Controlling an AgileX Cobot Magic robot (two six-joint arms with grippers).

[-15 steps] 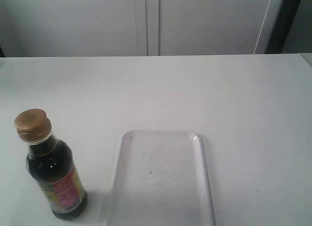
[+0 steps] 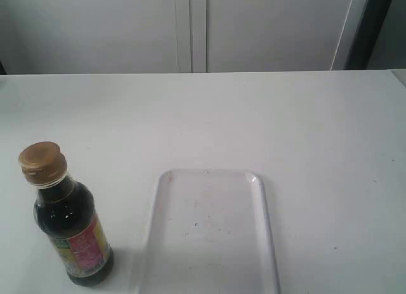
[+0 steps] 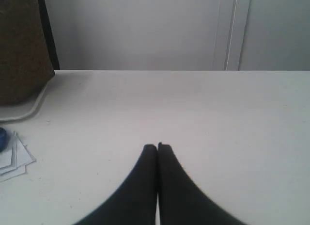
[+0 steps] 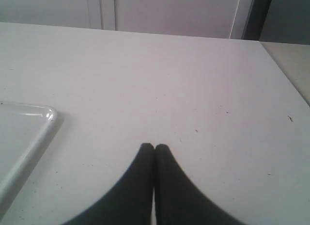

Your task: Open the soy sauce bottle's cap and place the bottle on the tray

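The soy sauce bottle (image 2: pixel 71 234) stands upright at the front left of the white table, dark liquid inside and a red, yellow and green label. Its golden cap (image 2: pixel 42 162) sits on the neck. To its right lies the white translucent tray (image 2: pixel 269 224), with nothing on it; one rounded corner of the tray (image 4: pixel 46 117) shows in the right wrist view. Neither arm appears in the exterior view. My left gripper (image 3: pixel 157 147) is shut over bare table with nothing between its black fingers. My right gripper (image 4: pixel 154 147) is shut too, beside the tray and apart from it.
In the left wrist view a brown block (image 3: pixel 22 45) on a white base sits at the table's edge, with a few papers (image 3: pixel 12 154) near it. White cabinet doors (image 2: pixel 190 28) stand behind the table. The table's right edge (image 4: pixel 286 84) shows in the right wrist view.
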